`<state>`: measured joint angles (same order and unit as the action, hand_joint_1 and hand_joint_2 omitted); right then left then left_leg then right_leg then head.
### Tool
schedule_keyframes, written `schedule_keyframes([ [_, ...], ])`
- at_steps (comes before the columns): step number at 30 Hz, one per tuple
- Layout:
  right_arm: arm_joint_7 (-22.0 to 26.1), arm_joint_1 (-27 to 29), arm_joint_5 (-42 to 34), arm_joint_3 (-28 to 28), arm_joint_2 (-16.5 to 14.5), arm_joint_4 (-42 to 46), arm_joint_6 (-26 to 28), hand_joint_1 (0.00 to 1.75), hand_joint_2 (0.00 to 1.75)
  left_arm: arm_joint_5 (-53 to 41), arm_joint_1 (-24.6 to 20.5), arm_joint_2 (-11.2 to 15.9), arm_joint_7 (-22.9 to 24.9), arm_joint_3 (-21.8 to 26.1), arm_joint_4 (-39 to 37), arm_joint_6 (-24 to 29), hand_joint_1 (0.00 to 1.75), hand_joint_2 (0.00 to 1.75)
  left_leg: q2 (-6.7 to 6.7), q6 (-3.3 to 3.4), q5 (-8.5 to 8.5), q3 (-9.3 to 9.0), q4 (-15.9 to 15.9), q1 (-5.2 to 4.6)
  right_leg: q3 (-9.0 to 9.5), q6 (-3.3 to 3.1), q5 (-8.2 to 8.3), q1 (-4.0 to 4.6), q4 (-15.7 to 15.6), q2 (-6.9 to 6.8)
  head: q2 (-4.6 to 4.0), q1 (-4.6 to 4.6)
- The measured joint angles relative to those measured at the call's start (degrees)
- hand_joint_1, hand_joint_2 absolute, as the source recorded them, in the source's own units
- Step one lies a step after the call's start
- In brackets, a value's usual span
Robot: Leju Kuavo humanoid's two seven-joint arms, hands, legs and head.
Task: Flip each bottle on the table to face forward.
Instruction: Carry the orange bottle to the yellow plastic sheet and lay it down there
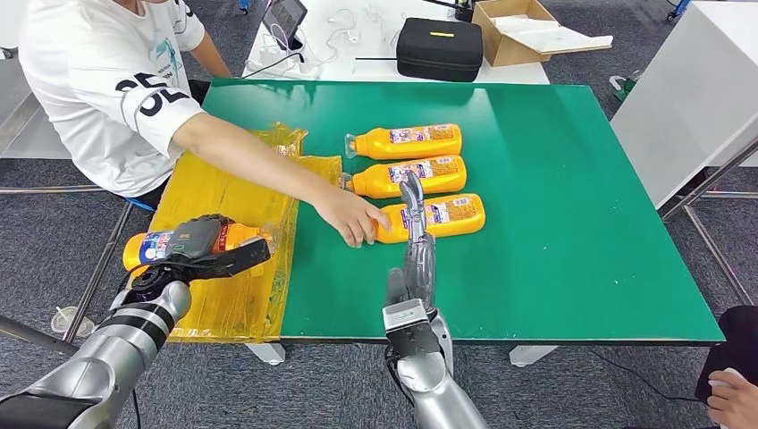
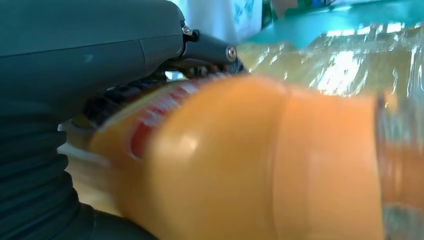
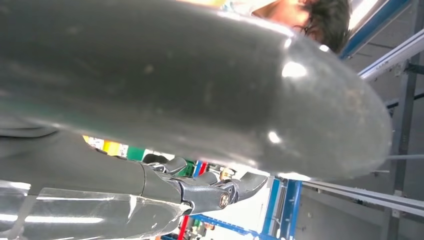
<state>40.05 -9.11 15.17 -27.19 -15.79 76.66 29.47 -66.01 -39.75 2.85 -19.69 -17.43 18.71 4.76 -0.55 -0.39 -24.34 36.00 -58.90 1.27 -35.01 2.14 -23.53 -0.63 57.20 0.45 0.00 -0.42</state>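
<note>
Four orange bottles are in sight. Farthest left, the left hand (image 1: 207,248) grasps one bottle (image 1: 147,247) above the crinkled yellow plastic sheet (image 1: 228,192) that drapes the table's left edge; in the left wrist view the fingers (image 2: 207,50) wrap over that bottle's label. A person's hand (image 1: 350,217) reaches across the sheet and rests on the neck of the nearest bottle (image 1: 456,214) in a row of three near the table's middle, with the middle bottle (image 1: 411,177) and the far bottle (image 1: 407,141) behind it. The right hand (image 1: 413,259) stretches its fingers over the nearest bottle, holding nothing. The table (image 1: 581,179) is green. Beyond its far edge sit a black case (image 1: 440,47) and one cardboard box (image 1: 514,31); the floor (image 1: 54,232) is grey carpet.
</note>
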Motion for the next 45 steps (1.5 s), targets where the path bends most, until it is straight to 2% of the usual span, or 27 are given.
schedule_keyframes([
  [2,0.0,-0.1,0.0,0.0,-0.1,-0.4,-0.1,0.0,0.0,0.2,0.5,0.0,-0.4,0.6,0.0,0.0,0.0,0.0,0.0,0.0,0.0,0.0,0.0,0.0,0.0,0.0,0.0,0.0,0.0,0.0,0.0,0.01],
  [25,0.0,-0.3,0.0,0.1,-0.6,-2.7,-0.6,0.0,0.0,1.9,1.2,0.0,-1.2,2.7,0.2,-1.0,0.0,0.0,-0.05,-0.04,0.13,-0.08,0.0,0.0,0.09,-0.01,0.02,0.0,0.0,-0.02,0.0,0.01],
  [32,0.0,-0.4,0.2,0.2,-0.6,-3.3,-0.6,0.0,0.0,7.7,1.3,-0.2,-4.9,5.3,1.1,-1.8,0.0,0.0,-0.06,-0.04,0.14,-0.08,0.0,0.0,0.09,-0.01,0.02,0.0,0.0,-0.02,0.0,0.03],
  [35,-0.5,-0.5,1.3,0.3,-0.7,-3.7,0.0,0.0,0.0,11.6,2.1,-0.5,-8.0,7.4,2.4,2.7,0.0,0.0,-0.04,-0.04,0.14,-0.08,0.0,0.0,0.07,-0.01,0.02,0.0,0.0,-0.01,0.0,0.02],
  [39,-6.4,-1.7,9.4,0.3,-0.4,-5.3,3.2,0.0,0.0,21.0,4.2,-1.9,-14.3,12.5,6.7,17.8,0.0,0.0,-0.02,-0.04,0.14,-0.05,0.0,0.0,0.03,0.0,0.02,0.0,0.0,0.0,0.0,0.02],
  [41,-10.3,-2.8,13.7,0.3,0.1,-6.7,3.9,0.0,0.87,25.7,5.2,-2.9,-16.9,15.8,9.6,22.1,0.0,0.0,-0.02,-0.04,0.13,-0.05,0.0,-0.01,0.03,0.0,0.02,-0.01,0.0,0.0,0.0,0.02],
  [43,-13.7,-3.9,17.3,0.4,0.7,-8.1,4.4,0.0,1.75,30.3,6.5,-3.8,-18.5,18.7,12.7,22.5,0.0,0.87,-0.02,-0.04,0.13,-0.05,0.0,-0.01,0.02,0.0,0.02,0.0,0.0,0.0,0.0,0.01],
  [45,-17.9,-5.1,22.0,0.6,1.5,-9.6,5.1,0.0,1.75,36.7,8.1,-5.0,-19.6,21.3,16.2,20.3,0.0,1.75,-0.03,-0.04,0.13,-0.04,0.0,-0.01,0.01,0.0,0.02,0.0,0.0,0.0,0.0,0.01],
])
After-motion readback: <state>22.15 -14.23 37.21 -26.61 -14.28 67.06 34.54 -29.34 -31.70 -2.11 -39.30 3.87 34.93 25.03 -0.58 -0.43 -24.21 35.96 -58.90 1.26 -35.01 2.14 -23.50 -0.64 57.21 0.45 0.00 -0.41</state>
